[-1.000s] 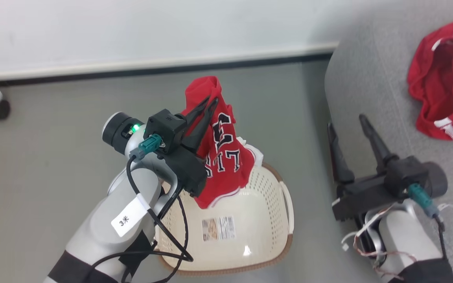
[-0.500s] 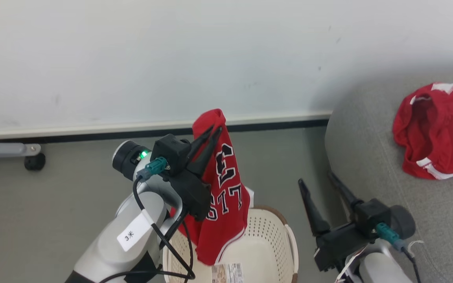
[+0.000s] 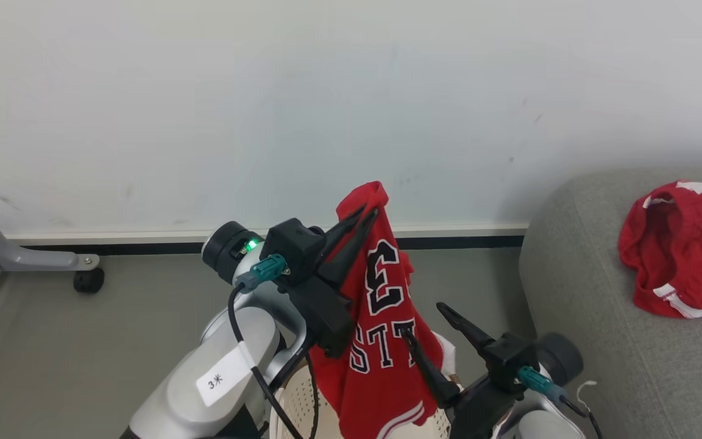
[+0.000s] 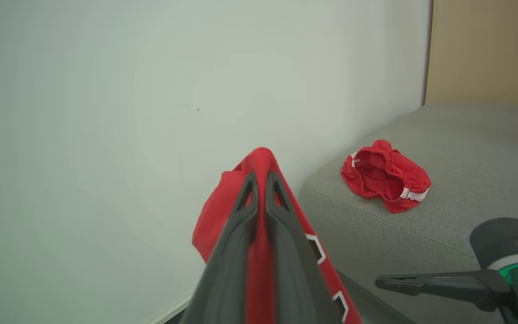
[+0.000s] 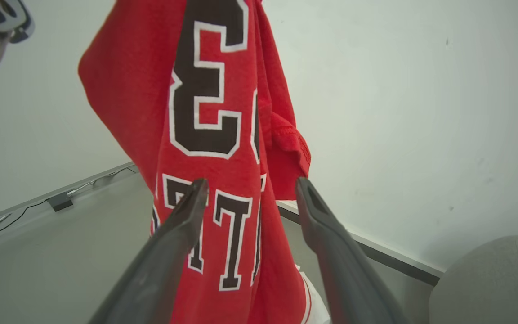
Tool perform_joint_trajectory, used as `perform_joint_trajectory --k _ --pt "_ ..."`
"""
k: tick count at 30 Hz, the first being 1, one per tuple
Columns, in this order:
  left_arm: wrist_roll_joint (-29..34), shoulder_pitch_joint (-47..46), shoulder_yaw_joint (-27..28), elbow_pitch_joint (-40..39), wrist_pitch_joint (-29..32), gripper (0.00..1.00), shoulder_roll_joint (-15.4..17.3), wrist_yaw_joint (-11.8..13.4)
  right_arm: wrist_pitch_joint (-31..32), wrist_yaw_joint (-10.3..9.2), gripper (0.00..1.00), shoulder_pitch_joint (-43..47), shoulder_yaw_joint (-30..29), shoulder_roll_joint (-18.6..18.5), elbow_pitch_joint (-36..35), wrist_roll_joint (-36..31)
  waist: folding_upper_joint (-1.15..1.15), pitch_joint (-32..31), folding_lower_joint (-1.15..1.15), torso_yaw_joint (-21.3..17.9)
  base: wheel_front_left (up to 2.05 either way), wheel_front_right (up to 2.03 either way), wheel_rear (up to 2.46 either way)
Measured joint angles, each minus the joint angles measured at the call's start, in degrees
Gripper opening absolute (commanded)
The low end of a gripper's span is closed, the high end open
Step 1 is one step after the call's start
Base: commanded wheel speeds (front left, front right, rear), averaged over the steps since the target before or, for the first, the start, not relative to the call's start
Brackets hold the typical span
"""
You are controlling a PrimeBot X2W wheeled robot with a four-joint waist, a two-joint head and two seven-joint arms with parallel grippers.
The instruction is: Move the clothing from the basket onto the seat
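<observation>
A red jersey (image 3: 381, 341) hangs from its top fold, pinched in the left claw (image 3: 368, 213), whose fingers are pressed together on the cloth. Over the past second it has risen from the rim of the basket (image 3: 295, 417) and now dangles over it (the head camera has tilted up too). The right claw (image 3: 423, 318), spread wide and empty, has drawn in beside the lettering. A second red garment (image 3: 680, 250) lies on the grey seat (image 3: 576, 292), and the right claw taking the jersey from the left is probably next.

Bare grey seat (image 3: 576, 317) lies open at lower right. A red garment (image 3: 680, 250) occupies the right edge; the hanging jersey (image 3: 381, 390) blocks centre.
</observation>
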Motion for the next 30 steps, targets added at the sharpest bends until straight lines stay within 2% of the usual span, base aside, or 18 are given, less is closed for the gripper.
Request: perform_joint_trajectory --k 12,18,21,23,24,25,30 --pt "-1.5 0.2 -3.3 -6.6 2.7 0.0 -0.3 0.0 1.0 0.49 1.0 -6.2 5.6 0.2 9.2 -0.3 0.01 -0.6 0.01 2.8 0.0 0.0 0.0" --pt "-1.9 0.2 -3.4 -9.0 3.5 0.0 -0.2 0.0 0.9 0.52 1.0 -10.1 13.0 0.4 12.7 1.8 0.01 -0.3 0.01 3.6 0.0 0.0 0.0" --pt "-2.3 0.2 -3.4 -9.4 4.1 0.0 -0.1 0.0 0.8 0.54 0.48 -11.4 14.8 0.5 13.7 3.1 0.01 -0.1 0.01 3.8 0.0 0.0 0.0" --pt "-2.6 0.2 -3.3 -9.5 4.5 0.0 0.3 0.0 0.5 0.55 0.24 -12.1 15.7 0.5 14.3 3.9 0.01 0.0 0.01 3.8 0.0 0.0 0.0" --pt "-2.6 0.2 -3.3 -9.5 4.5 0.0 0.3 0.0 0.5 0.55 0.05 -12.1 15.7 0.5 14.3 3.9 0.01 0.0 0.01 3.8 0.0 0.0 0.0" --pt "-2.7 0.3 -3.2 -9.5 4.5 0.0 0.4 0.0 0.4 0.55 0.0 -12.2 16.1 0.5 14.3 4.4 0.01 0.0 0.01 3.8 0.0 0.0 0.0" --pt "-3.3 2.8 -1.5 -9.8 4.6 0.0 2.1 0.7 0.3 0.55 0.0 -12.3 17.4 0.6 14.5 7.3 0.01 0.2 0.01 3.1 0.0 0.0 0.0"
